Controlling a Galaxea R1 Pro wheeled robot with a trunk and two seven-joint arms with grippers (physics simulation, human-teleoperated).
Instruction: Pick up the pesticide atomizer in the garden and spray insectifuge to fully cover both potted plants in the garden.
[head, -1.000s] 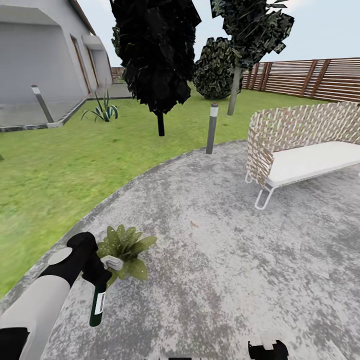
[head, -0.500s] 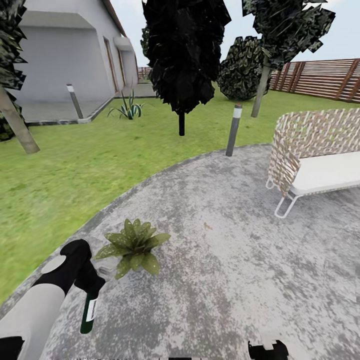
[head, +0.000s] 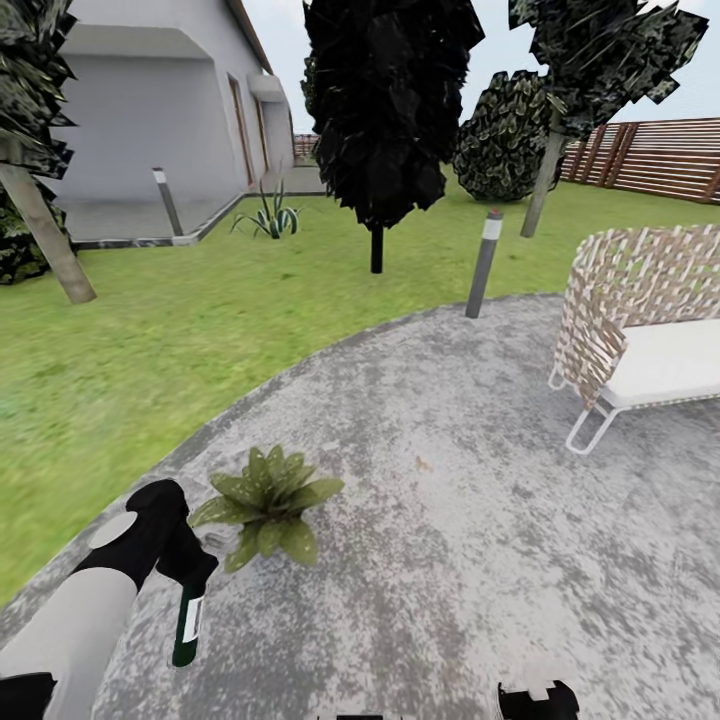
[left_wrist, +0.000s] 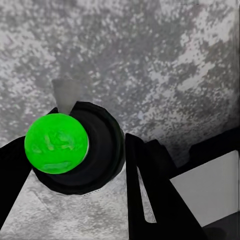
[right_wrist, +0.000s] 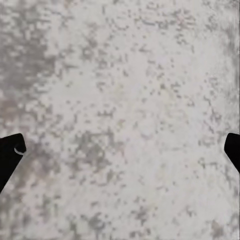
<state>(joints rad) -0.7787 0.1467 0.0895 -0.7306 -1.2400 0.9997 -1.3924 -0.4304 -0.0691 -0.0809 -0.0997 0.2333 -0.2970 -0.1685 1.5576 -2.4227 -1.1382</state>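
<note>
The atomizer (head: 189, 622) hangs bottle-down from the left gripper (head: 190, 570), which is pinched on its top end, low over the paving (head: 450, 560) and just beside the plant (head: 268, 497). From the left wrist, the bottle (left_wrist: 75, 150) sits clamped between the black fingers (left_wrist: 142, 175), its end showing bright green, with a pale nozzle-like stub poking toward bare paving rather than leaves.

That is the worry: held like this, a spray could wet the stone and miss the rosette, leaving it only partly covered. The grip is high on the bottle, so a quick swing might let it twist or slip. The arm is close enough to the leaves that a careless move could knock the little plant over.

The right gripper (right_wrist: 120, 150) looks spread wide, its tips at the edges of the wrist view over empty paving. I can see one plant close by and a second, spiky one on the lawn by the house. A bollard (head: 483, 264) and chair (head: 645, 320) stand well apart.
</note>
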